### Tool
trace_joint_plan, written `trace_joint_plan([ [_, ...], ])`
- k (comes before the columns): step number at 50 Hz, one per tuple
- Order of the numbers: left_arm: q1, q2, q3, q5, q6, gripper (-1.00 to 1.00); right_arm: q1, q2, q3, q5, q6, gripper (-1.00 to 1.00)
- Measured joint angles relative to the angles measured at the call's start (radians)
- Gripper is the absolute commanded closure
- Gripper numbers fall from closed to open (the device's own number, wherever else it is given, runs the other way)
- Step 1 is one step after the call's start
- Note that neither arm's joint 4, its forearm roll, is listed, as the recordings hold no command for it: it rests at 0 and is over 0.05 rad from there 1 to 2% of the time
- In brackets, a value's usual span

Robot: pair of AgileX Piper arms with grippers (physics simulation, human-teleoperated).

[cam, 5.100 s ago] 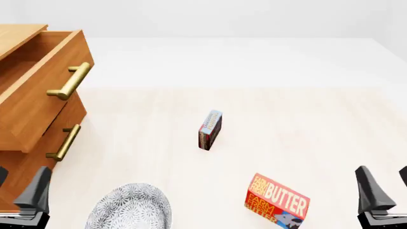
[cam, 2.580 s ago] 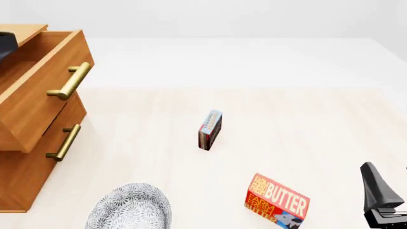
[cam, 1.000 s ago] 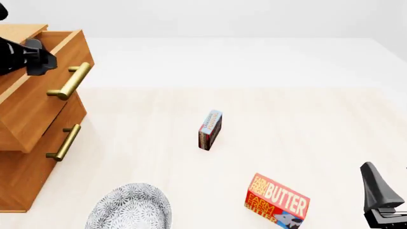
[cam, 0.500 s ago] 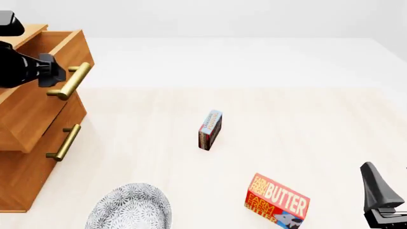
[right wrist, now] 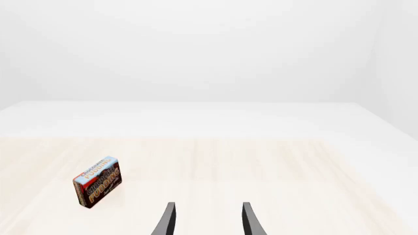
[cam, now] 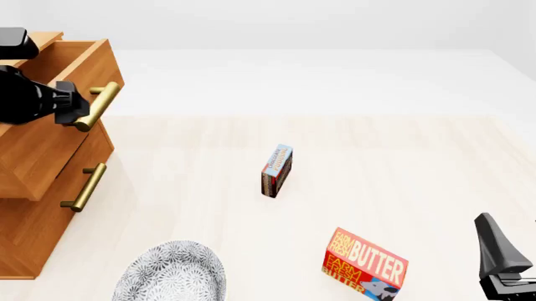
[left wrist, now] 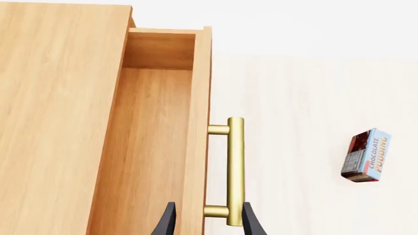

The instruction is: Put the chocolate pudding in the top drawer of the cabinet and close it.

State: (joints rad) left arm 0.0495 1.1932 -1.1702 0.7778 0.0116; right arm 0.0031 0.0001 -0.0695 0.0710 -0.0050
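Pudding box (cam: 277, 170) stands alone on the table (cam: 402, 163). Your left end effector (left wrist: 203, 220) is spread around the top drawer (left wrist: 156, 147) handle (left wrist: 234, 169); your right end effector (right wrist: 206, 219) is spread apart, empty.

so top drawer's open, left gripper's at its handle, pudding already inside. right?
Not inside. In the front view the chocolate pudding stands on the table, apart from the cabinet. The top drawer is open, and the left gripper is at its handle.

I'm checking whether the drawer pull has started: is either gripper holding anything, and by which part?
Nothing is clamped yet. The left gripper is open, its fingers either side of the near end of the top drawer's brass handle. The right gripper is open and empty.
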Motion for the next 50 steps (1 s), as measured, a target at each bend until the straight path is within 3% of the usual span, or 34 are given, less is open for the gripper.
trace_joint_plan([
  [50,-0.08,-0.014,0.033,0.004,-0.016,-1.0,0.0,0.0,0.0,0.0,0.0,-1.0],
])
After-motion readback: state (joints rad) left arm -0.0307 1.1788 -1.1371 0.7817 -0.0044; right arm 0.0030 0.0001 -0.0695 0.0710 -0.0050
